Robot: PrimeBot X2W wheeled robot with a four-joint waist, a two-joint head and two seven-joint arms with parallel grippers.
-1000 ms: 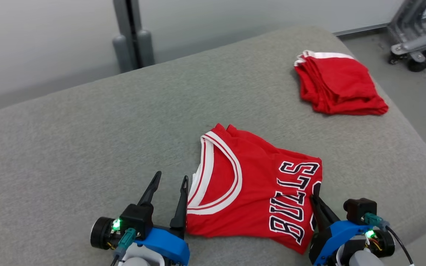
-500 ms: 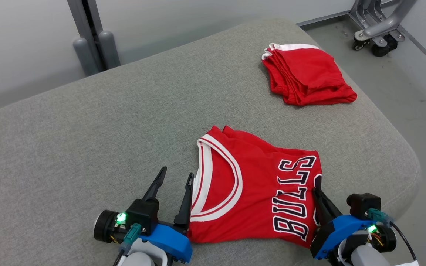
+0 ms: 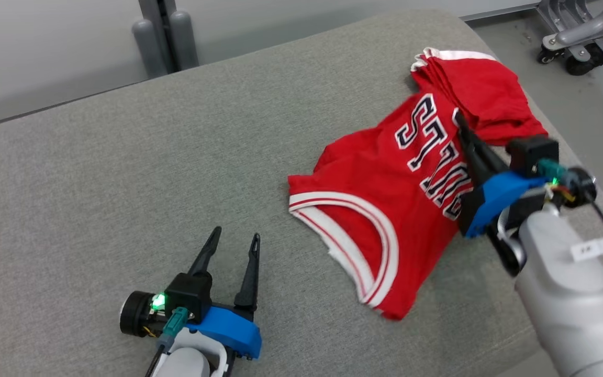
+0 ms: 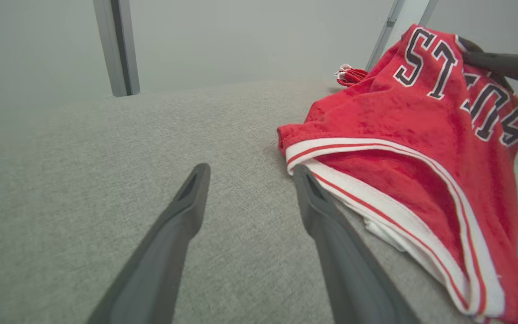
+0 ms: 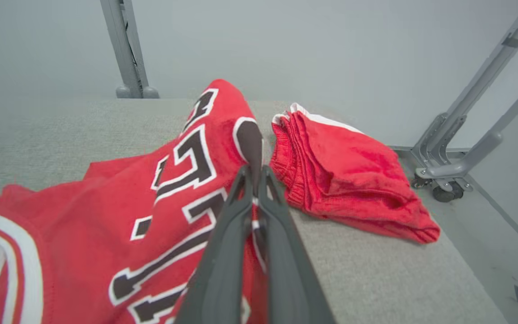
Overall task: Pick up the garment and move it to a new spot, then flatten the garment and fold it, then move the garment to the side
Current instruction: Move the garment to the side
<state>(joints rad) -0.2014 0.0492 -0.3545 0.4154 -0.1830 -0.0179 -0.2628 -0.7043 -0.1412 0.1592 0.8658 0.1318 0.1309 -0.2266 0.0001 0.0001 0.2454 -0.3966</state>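
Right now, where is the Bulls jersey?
In the head view the Bulls jersey is right of centre on the grey cushion, its lettered end held up by the right gripper beside the folded red garment.

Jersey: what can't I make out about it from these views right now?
- Head view: the right gripper covers the end of the lettering on the jersey.
- Head view: the jersey overlaps the folded red garment; whether they touch is unclear.
- Left wrist view: the jersey's lower corner runs off the frame.
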